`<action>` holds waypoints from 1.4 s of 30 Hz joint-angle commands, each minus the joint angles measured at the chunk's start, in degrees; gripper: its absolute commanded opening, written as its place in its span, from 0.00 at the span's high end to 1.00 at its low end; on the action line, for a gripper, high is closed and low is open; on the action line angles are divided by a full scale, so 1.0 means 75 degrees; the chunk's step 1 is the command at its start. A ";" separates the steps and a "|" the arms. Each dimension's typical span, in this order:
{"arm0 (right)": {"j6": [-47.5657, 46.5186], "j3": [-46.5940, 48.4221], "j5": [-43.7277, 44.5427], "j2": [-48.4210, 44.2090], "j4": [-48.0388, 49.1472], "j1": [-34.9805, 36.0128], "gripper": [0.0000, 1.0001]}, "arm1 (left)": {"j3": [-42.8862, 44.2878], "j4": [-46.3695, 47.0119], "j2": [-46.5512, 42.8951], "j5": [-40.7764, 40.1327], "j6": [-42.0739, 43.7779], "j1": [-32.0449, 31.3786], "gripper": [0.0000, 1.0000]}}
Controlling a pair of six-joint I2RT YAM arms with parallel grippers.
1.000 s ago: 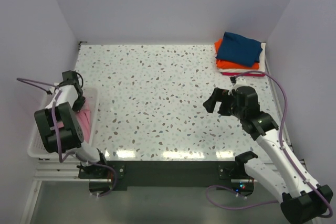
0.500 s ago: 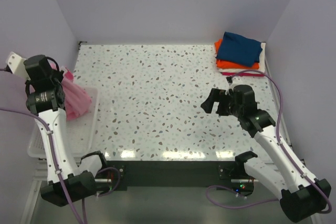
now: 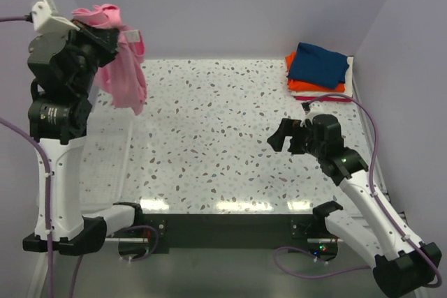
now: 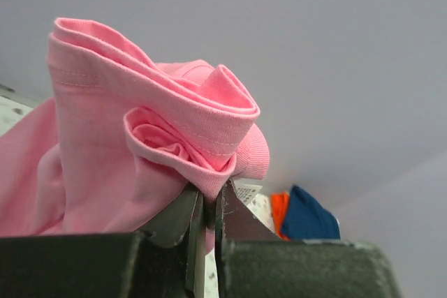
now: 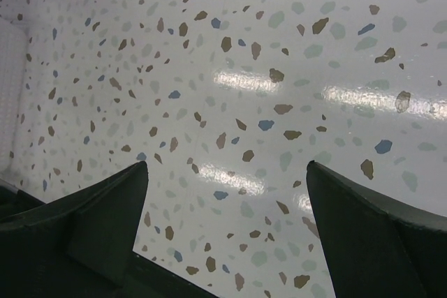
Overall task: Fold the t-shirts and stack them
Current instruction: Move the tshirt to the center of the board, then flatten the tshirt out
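- Pinching a rolled, stitched hem of the light pink t-shirt (image 4: 133, 137), the left gripper (image 4: 209, 207) had its two fingers drawn almost together, with only the cloth between them.
- In the left wrist view, folds of the pink cloth bulged above the fingertips and spilled to the left of them.
- From the top view, the pink shirt hung as a bunched mass in the upper left of the frame. It was held high, and its loose end drooped toward the far left corner of the speckled tabletop (image 3: 209, 130).
- The left arm stood tall along the left edge of the frame, above the white wire basket (image 3: 124, 162) that sat at the table's left side.
- The right gripper (image 3: 283, 137) hovered over the tabletop, right of centre in the top view.
- Its fingers were spread wide and held nothing. The right wrist view showed only bare speckled surface between them.
- A stack of folded t-shirts lay in the upper right corner of the table.
- The navy blue t-shirt (image 3: 318, 63) sat on top, with the orange t-shirt (image 3: 296, 83) showing beneath it at the left.
- A white t-shirt (image 3: 330, 95) showed as an edge at the near side of the stack.
- The stack lay well apart from the pink shirt and beyond the right gripper, touching neither.
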 commanded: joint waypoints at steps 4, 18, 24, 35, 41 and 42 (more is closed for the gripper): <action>-0.0179 0.0037 0.0420 0.0025 0.0264 0.0001 0.01 | -0.1208 0.0851 0.0116 0.0300 0.0467 -0.2074 1.00; 0.0113 -0.0267 0.0877 -0.0009 -0.0053 0.0001 0.01 | -0.4129 0.2809 0.2297 0.1438 0.0690 -0.4514 0.40; 0.0336 -0.0865 0.0736 -0.0210 0.0356 0.0036 0.01 | -0.5463 0.2668 0.1934 0.0582 0.0187 -0.4151 0.40; 0.0535 0.0891 0.1393 0.3269 0.2137 0.0235 0.21 | -0.6042 0.3114 0.2529 0.2186 0.0373 -0.3295 0.44; 0.0641 0.2121 0.1580 0.5072 0.2654 0.0387 0.29 | -0.5936 0.3031 0.3209 0.2267 0.0513 -0.3458 0.44; 0.0664 0.2309 0.1592 0.5250 0.2607 0.0411 0.30 | -0.5901 0.3066 0.3326 0.2396 0.0560 -0.3551 0.42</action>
